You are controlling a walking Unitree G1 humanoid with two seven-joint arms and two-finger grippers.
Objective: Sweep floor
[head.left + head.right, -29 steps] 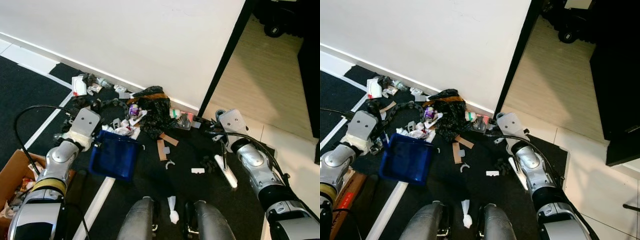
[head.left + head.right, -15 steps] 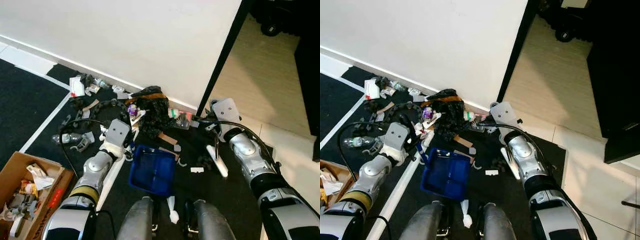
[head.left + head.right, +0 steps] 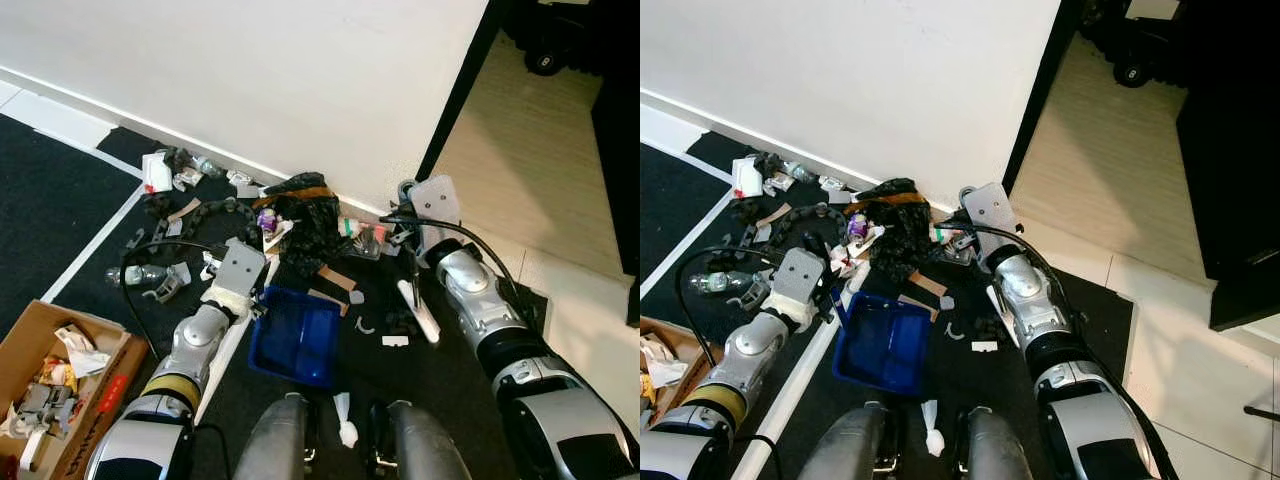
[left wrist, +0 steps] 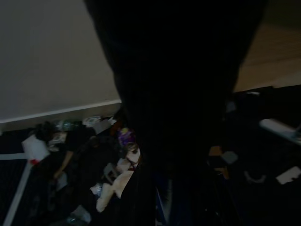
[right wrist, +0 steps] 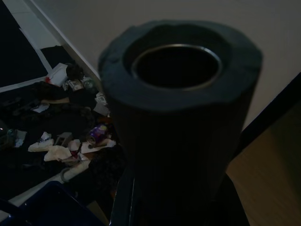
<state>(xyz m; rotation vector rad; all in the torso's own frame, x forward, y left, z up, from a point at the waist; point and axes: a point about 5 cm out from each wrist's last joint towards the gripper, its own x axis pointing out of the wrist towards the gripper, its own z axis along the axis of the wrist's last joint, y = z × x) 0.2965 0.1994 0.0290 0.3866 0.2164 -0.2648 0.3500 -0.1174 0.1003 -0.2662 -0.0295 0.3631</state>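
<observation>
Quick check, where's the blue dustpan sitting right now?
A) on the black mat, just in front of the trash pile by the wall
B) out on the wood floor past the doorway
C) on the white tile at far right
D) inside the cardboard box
A: the blue dustpan lies on the black mat just in front of the trash pile at the wall's foot, at the left pincer.

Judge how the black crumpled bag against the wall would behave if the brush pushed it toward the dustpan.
The black bag looks crumpled and limp, so it would probably fold and drag rather than slide. It seems light, and could snag the scraps around it short of the blue dustpan.
</observation>
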